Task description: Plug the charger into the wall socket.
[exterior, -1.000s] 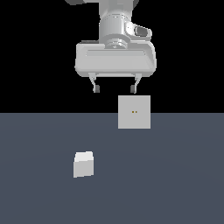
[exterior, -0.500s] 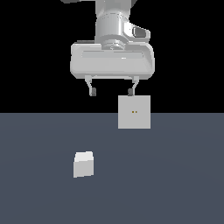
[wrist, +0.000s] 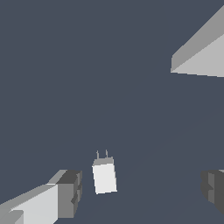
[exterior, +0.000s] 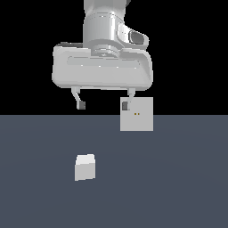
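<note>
The charger (exterior: 85,167) is a small white-grey block lying on the dark floor, toward the exterior view's left. In the wrist view the charger (wrist: 104,176) shows two thin prongs on one end. The wall socket (exterior: 138,115) is a light-grey upright square plate with two tiny orange dots at its centre, standing further back on the exterior view's right; its corner (wrist: 201,52) shows in the wrist view. My gripper (exterior: 103,105) hangs open well above the floor, with nothing between its fingers (wrist: 65,192). One fingertip overlaps the socket's upper corner in the exterior view.
A dark blue-grey floor (exterior: 178,187) spreads under everything, with black background behind it. Nothing else stands on it.
The gripper has come toward the camera and drifted slightly to the exterior view's left, looking larger. Charger and socket have not moved.
</note>
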